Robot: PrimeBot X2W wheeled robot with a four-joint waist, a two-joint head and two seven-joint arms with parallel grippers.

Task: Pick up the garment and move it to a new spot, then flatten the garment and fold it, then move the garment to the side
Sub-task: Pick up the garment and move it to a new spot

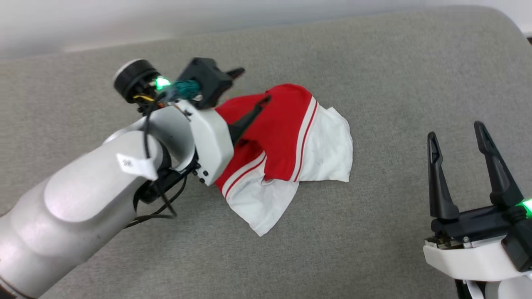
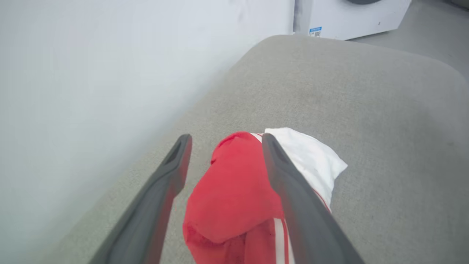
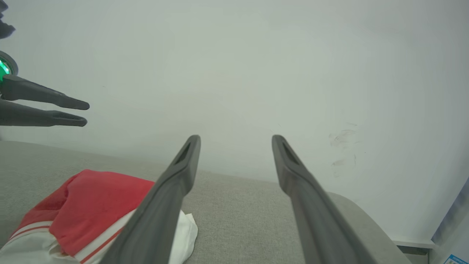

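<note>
Gaping wide over the crumpled garment (image 1: pixel 286 133), the left gripper (image 1: pixel 255 85) holds nothing. Lower right, the right gripper (image 1: pixel 455 129) stands open, empty.

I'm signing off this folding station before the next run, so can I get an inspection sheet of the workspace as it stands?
Surface: grey fabric pad, bare apart from the job's one item.
Job's things: garment, red and white, crumpled in a heap near the middle, not yet flattened or folded.
Clutter: nothing seen.
Grippers: left gripper open, above the garment, holding nothing; right gripper open and empty, off to the garment's right.
Cables: black cables loop loose at the left arm's wrist, apart from the garment.
Surroundings: pale wall behind the pad; white box with a label beyond the pad's end.
</note>
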